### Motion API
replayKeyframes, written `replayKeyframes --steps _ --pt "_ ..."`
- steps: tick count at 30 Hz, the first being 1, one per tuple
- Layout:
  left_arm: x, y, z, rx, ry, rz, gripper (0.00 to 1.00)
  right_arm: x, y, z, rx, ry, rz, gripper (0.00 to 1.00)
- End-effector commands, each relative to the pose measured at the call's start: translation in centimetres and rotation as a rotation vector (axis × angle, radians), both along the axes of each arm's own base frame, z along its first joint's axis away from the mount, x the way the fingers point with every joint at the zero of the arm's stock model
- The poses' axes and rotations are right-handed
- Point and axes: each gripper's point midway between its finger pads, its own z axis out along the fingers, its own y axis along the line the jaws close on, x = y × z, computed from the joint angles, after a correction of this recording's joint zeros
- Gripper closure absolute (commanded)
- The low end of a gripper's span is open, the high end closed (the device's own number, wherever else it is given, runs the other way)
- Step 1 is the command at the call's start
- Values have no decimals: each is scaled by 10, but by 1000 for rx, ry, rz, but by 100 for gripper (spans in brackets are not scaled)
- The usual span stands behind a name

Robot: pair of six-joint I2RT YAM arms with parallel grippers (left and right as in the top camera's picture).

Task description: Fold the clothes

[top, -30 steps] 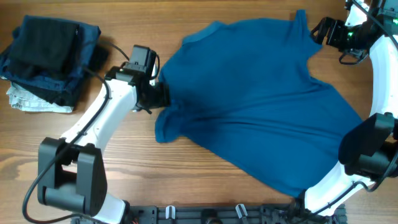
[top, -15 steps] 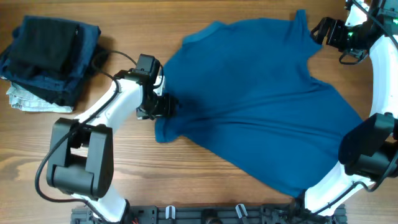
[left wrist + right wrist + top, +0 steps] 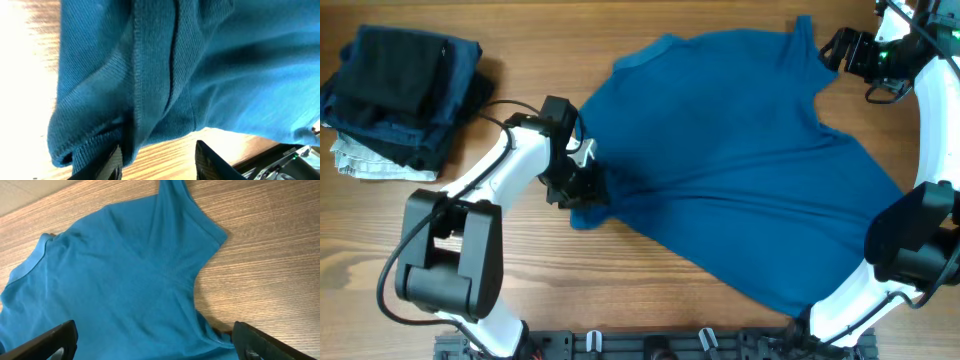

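The clothes, one mid-blue T-shirt point(image 3: 740, 160), lie spread across the middle and right of the wooden table, collar at the back. My left gripper point(image 3: 586, 190) is at the bunched left sleeve point(image 3: 125, 100). In the left wrist view point(image 3: 160, 162) its jaws stand apart, the sleeve hem lies beneath one finger point(image 3: 114, 161), and bare wood shows between them. My right gripper point(image 3: 836, 47) hovers wide open at the back right by the other sleeve point(image 3: 192, 217). Its jaws point(image 3: 155, 335) hang over the shirt's shoulder with nothing gripped.
A stack of dark navy and black folded garments point(image 3: 405, 85) sits at the back left on a small whitish cloth point(image 3: 365, 162). Bare wood point(image 3: 500, 290) lies in front of the shirt. The arm bases point(image 3: 440, 270) stand near the front edge.
My left gripper has slid right and toward the front onto the sleeve's edge, and its jaws have narrowed. The right arm and the shirt's body have stayed put.
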Motion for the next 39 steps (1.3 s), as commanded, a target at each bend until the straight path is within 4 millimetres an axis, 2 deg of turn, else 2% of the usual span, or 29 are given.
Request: replayKeyframes --steps 1,5,9,12,14,16,18,23,25,30,35,39 --pt "-11 -19 0 -25 8 -60 52 1 -1 -4 -3 8 -3 0" --pt "-19 -43 0 -33 -27 -147 54 1 -1 -5 -3 9 -3 0" --pt "-14 -49 9 -30 -24 -112 62 1 -1 -4 -3 8 -3 0" --pt "4 -48 29 -5 -105 -112 65 1 -1 -4 -4 8 -2 0" --pt "24 -39 50 60 -215 -107 58 1 -1 -5 -4 9 -2 0" --pt "39 -33 61 107 -294 -98 50 1 -1 -4 -3 8 -2 0" --pt "49 -23 58 168 -336 -86 43 1 -1 -4 -3 8 -2 0" --pt "76 -6 40 202 -359 -27 42 1 -1 -4 -3 8 -2 0" --pt "81 -2 33 206 -353 -14 42 1 -1 -4 -4 8 -2 0" --pt "87 -2 17 211 -340 -12 42 1 -1 -5 -3 9 -2 0" --pt "84 -2 4 218 -309 -17 40 1 -1 -4 -4 8 -2 0" --pt "83 -2 1 220 -301 -19 42 1 -1 -5 -3 9 -2 0"
